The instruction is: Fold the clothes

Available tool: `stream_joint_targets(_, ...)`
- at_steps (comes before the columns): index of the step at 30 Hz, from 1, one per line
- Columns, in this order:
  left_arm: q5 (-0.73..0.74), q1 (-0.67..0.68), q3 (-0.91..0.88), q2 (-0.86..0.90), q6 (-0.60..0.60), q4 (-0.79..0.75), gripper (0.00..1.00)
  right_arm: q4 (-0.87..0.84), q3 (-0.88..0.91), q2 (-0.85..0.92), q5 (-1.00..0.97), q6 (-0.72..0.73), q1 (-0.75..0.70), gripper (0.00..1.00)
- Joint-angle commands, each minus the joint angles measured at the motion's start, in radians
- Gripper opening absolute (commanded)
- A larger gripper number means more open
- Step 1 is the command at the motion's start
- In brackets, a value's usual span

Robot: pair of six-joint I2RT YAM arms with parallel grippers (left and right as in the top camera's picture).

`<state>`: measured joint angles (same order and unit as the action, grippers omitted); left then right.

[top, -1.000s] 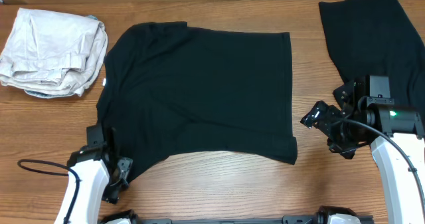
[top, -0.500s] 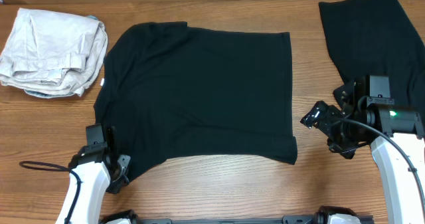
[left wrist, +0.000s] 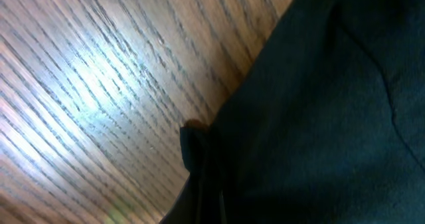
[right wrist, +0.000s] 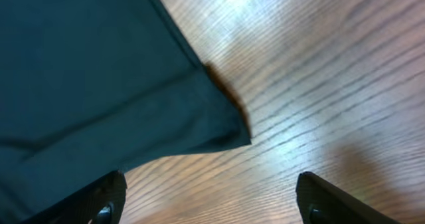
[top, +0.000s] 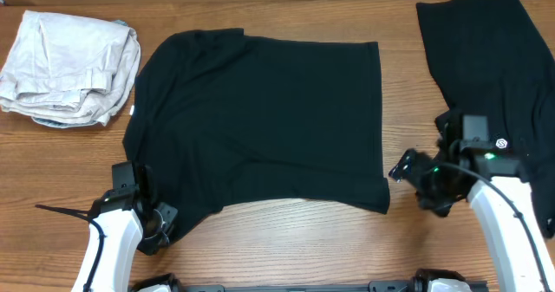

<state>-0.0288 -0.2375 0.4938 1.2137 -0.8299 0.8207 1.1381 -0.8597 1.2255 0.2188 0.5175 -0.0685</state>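
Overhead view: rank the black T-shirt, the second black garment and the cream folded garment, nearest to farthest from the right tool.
From the right tool:
1. Black T-shirt, just to its left, with its hem corner closest.
2. Second black garment, beyond it on the right side.
3. Cream folded garment, at the far left corner.

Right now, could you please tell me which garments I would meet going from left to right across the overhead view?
cream folded garment → black T-shirt → second black garment
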Motion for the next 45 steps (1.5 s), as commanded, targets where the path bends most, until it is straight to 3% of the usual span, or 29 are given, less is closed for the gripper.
stream_joint_targets(1,0.014,-0.005,0.016,0.006,0.022,0.0,0.04,-0.069,0.101,0.015,-0.006,0.069,0.051,0.82)
stream_joint_targets(7,0.022,-0.005,0.016,0.006,0.022,-0.013,0.04,-0.236,0.192,0.066,-0.017,0.172,0.175,0.73)
stream_joint_targets(11,0.022,-0.005,0.016,0.006,0.022,-0.01,0.04,-0.252,0.212,0.117,-0.099,0.262,0.235,0.69)
stream_joint_targets(20,0.026,-0.005,0.019,0.005,0.023,-0.013,0.04,-0.293,0.232,0.177,-0.115,0.316,0.244,0.42)
stream_joint_targets(25,0.03,-0.005,0.041,0.005,0.023,0.011,0.04,-0.323,0.232,0.198,-0.117,0.322,0.244,0.33)
stream_joint_targets(30,0.03,-0.005,0.109,0.005,0.033,0.071,0.04,-0.318,0.232,0.209,-0.113,0.322,0.244,0.05)
stream_joint_targets(37,0.022,-0.005,0.301,0.005,0.141,0.223,0.04,-0.203,0.17,0.177,-0.12,0.303,0.183,0.04)
stream_joint_targets(45,0.018,-0.005,0.498,0.005,0.191,0.389,0.04,0.086,-0.082,0.093,-0.121,0.102,0.064,0.04)
